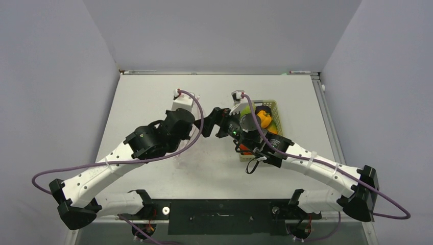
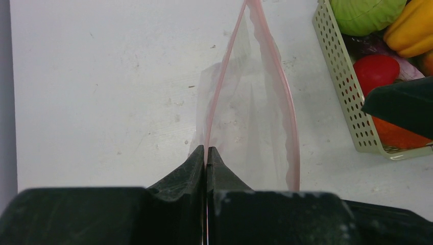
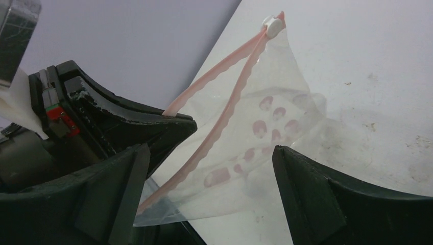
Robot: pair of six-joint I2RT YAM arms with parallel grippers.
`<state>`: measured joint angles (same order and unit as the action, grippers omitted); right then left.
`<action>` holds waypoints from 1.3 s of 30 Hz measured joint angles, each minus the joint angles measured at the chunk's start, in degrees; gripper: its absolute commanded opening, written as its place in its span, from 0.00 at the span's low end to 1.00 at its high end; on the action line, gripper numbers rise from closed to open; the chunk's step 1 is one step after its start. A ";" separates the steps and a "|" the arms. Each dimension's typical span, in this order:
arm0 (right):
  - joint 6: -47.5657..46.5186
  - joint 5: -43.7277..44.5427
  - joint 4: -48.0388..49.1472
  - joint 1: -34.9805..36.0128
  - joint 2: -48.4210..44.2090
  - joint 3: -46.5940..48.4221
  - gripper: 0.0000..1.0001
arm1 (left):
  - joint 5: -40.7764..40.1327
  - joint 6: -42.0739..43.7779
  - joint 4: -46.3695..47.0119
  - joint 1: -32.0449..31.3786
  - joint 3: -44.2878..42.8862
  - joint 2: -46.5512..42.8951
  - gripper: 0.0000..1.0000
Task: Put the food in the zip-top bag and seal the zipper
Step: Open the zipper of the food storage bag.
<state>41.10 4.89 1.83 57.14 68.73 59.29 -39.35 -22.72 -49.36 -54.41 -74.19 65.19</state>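
Over the desk (image 1: pixel 148 97), the left arm (image 1: pixel 122 153) and right arm (image 1: pixel 311 163) bent inward, meeting beside the basket (image 1: pixel 266 101) of food (image 1: pixel 263 118). At the left wrist, the left pincer (image 2: pixel 206 150) clamped the zipper (image 2: pixel 227 61) of the zip-top bag (image 2: pixel 255 117). At the right wrist, the right pincer (image 3: pixel 209 149) stood wide apart, bag ahead

A pale green mesh basket (image 2: pixel 346 87) stood on the white worktop (image 1: pixel 148 97), to the right of its middle and closer to the far edge than to the near one. The worktop carried small dark specks and scuffs. Plain grey walls (image 1: pixel 214 30) closed its left, far and right edges.
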 measured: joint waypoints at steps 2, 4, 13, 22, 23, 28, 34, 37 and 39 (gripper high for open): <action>1.44 0.81 0.00 0.39 1.31 0.83 0.93 | -0.52 -0.50 0.15 -0.52 0.00 0.09 0.00; 2.67 1.57 -0.09 0.70 2.62 1.46 0.90 | -0.96 -0.87 0.44 -1.11 0.00 0.09 0.00; 6.01 4.57 -3.37 1.31 8.24 5.40 0.76 | -2.62 -2.16 2.23 -2.93 1.22 0.04 0.00; 6.29 6.54 -8.76 2.62 11.69 7.30 0.48 | -5.49 -2.56 2.84 -3.87 2.91 -1.07 0.00; 6.29 6.80 -9.29 2.75 11.82 7.30 0.44 | -5.64 -2.54 2.84 -3.93 2.93 -1.20 0.00; 6.05 8.37 -11.74 3.34 12.07 7.37 0.28 | -7.34 -2.45 2.86 -4.35 3.06 -2.05 0.00; 5.92 10.38 -12.90 3.67 12.07 7.37 0.06 | -9.94 -2.01 2.64 -4.70 3.13 -2.38 0.00; 5.92 11.08 -12.98 3.72 12.07 7.37 0.05 | -11.28 -1.53 2.34 -5.20 3.23 -3.06 0.00; 5.97 11.43 -12.96 3.72 12.07 7.37 0.05 | -12.22 -0.96 1.99 -5.53 3.23 -3.72 0.00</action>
<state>47.07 16.32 -11.14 60.86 80.79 66.65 -51.57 -23.68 -47.37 -59.94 -70.96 61.47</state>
